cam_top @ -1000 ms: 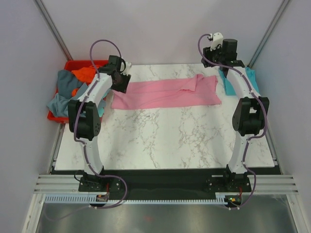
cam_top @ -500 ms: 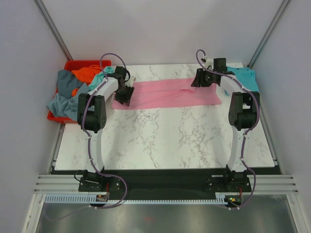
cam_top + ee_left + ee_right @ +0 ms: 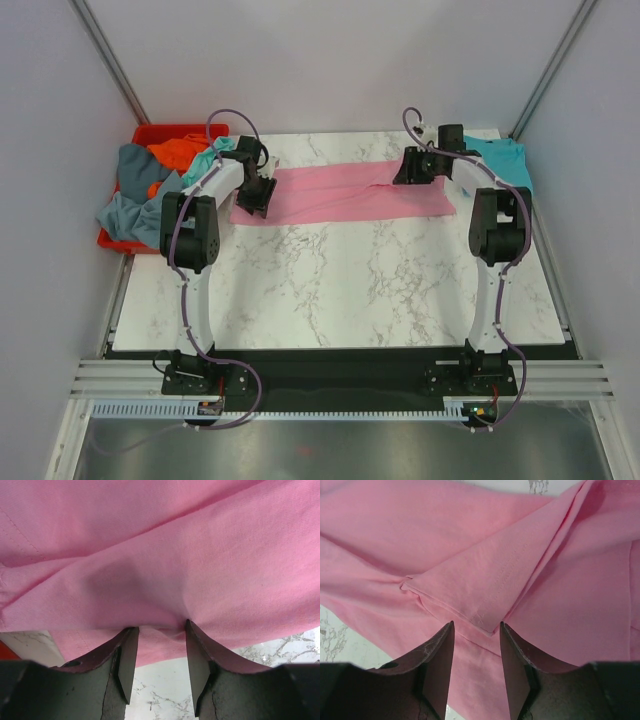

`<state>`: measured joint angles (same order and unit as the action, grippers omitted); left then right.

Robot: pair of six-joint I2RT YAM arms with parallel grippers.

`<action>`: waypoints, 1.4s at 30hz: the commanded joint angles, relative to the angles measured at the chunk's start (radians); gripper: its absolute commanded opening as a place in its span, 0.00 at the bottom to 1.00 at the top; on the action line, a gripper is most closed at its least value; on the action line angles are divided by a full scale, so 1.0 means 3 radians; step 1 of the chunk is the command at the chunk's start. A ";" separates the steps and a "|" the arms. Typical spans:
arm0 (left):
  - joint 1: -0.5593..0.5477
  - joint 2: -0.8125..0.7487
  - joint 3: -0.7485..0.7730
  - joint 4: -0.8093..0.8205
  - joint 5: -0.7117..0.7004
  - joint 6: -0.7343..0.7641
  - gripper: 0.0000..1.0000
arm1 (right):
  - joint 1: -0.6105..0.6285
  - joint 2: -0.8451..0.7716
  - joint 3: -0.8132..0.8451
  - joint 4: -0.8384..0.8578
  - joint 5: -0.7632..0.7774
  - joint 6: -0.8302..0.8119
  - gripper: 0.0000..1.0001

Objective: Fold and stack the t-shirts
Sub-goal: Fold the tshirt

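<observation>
Table [image 3: 340,290], near half: bare marble, open.
Far strip: pink t-shirt [image 3: 340,192] spans it, left hand [image 3: 252,198] and right hand [image 3: 408,168] at its ends.
Left edge: red bin [image 3: 170,130], heaped shirts [image 3: 135,185].
Far right corner: teal t-shirt [image 3: 500,155].

Left gripper [image 3: 251,193]: it was up over the left end of the pink t-shirt [image 3: 340,195]; now it is down, tips pressing on that end.
Right gripper [image 3: 408,167]: it was high, above the pink t-shirt's far edge near its right end; now it sits low on the fold there.
Teal t-shirt [image 3: 505,158]: plainly visible before; now about as much shows, right of the pink t-shirt.
</observation>
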<state>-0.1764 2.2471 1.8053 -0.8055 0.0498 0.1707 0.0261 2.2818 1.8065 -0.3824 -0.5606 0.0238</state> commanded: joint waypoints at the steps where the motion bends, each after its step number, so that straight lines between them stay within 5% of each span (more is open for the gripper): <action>1: 0.0000 0.0190 -0.0015 0.0057 -0.0110 -0.0109 0.51 | -0.0005 0.0089 -0.0034 -0.0019 0.0018 -0.0034 0.49; 6: -0.0010 0.0139 -0.0061 0.0057 -0.0110 -0.0114 0.58 | 0.0000 0.0171 0.0007 -0.0024 0.0048 -0.0059 0.46; 13: -0.0025 0.0103 -0.0112 0.0062 -0.0135 -0.0104 0.61 | 0.0030 0.0228 0.0201 0.0007 0.0028 -0.0054 0.17; 28: -0.0163 0.0011 -0.0275 0.0082 -0.0232 -0.0068 0.61 | 0.0317 0.0636 0.1013 0.0421 -0.0054 0.0263 0.14; 29: -0.0174 -0.0009 -0.0291 0.0077 -0.0237 -0.0068 0.61 | 0.0367 0.0652 0.1045 0.0471 -0.0039 0.0278 0.16; 31: -0.0179 -0.0066 -0.0332 0.0082 -0.0253 -0.0063 0.62 | 0.0404 0.0683 0.1131 0.0497 0.0002 0.0299 0.37; 35: -0.0184 -0.0198 -0.0352 0.0092 -0.0304 -0.0063 0.66 | 0.0450 0.0520 0.1183 0.0564 0.0038 0.0299 0.49; 42: -0.0210 -0.0520 -0.0266 0.0093 -0.0360 -0.0053 0.77 | 0.0378 -0.0104 0.0933 0.0564 0.0110 0.0176 0.56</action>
<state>-0.2272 2.1803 1.7142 -0.7616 -0.0441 0.1623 0.1673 2.4157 2.0953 -0.2665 -0.5343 0.0925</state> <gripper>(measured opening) 0.758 0.554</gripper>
